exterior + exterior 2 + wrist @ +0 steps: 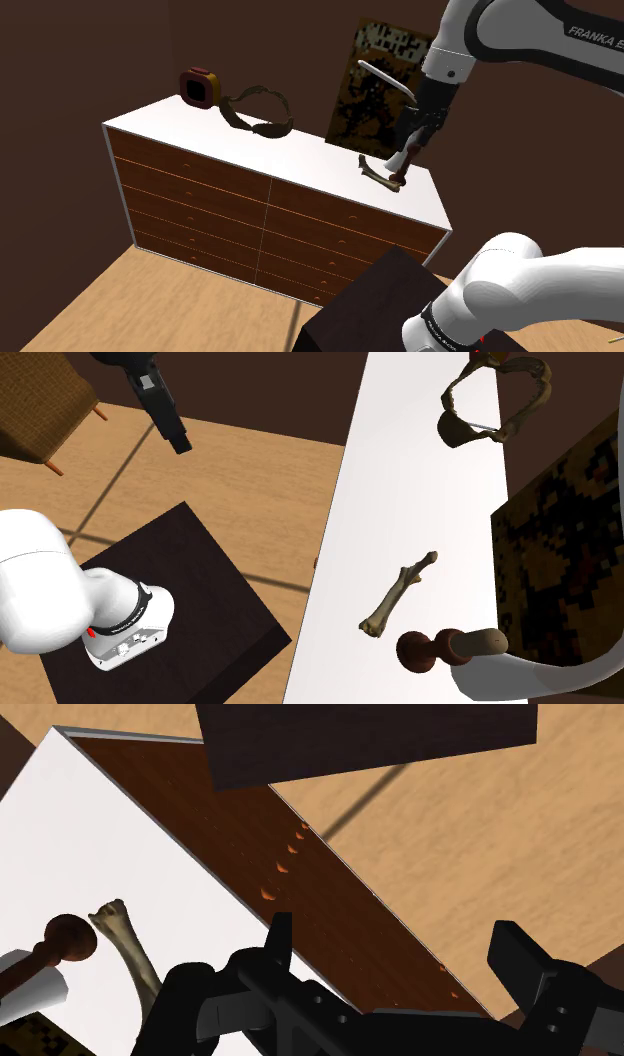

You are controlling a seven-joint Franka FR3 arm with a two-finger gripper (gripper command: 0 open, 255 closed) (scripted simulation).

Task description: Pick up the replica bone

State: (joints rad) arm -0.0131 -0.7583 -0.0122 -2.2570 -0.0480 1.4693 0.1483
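The replica bone [381, 175] is a slim tan bone lying flat on the dresser's white top [250, 145], near the end at the shoulder view's right. In the second exterior view the bone [399, 593] lies just beside a brown knobbed handle [445, 648]. My black gripper [412, 146] hangs in the air out in front of the dresser, short of the bone, not touching it. In the wrist view the fingers [281, 940] stand wide apart with nothing between them. The bone [127, 944] lies off to the side of one finger, and the gripper [400, 952] looks down past the dresser's front edge.
A sickle-like tool with a white curved blade [386, 77] leans by the dark painting [372, 95]. A jawbone-like piece [262, 112] and a red and yellow object [199, 87] sit farther along the top. My dark stand [375, 300] is on the wooden floor.
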